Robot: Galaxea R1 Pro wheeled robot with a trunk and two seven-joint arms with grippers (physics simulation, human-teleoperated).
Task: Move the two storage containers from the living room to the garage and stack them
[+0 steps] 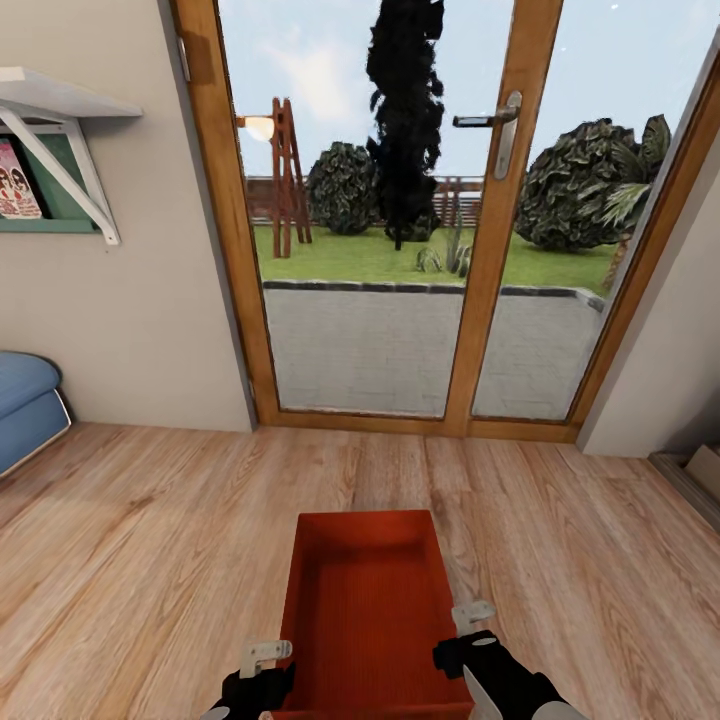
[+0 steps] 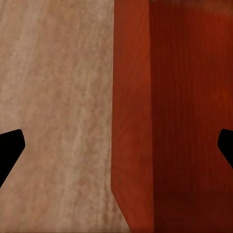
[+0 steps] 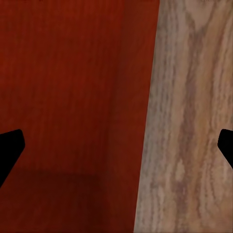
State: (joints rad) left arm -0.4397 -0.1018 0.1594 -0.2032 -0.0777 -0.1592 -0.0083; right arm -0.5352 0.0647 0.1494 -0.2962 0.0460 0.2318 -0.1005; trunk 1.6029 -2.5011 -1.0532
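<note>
While both jaws straddle its side walls, container (image 1: 365, 610) rests on floor (image 1: 150, 540)

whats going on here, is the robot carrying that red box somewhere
No, not at the moment. The robot has one orange-red bin out in front, its left end effector at one side wall and its right end effector at the other. Each wrist view shows a wall between open fingertips. It is on a wood plank floor, facing glass patio doors, not in the garage.
</note>
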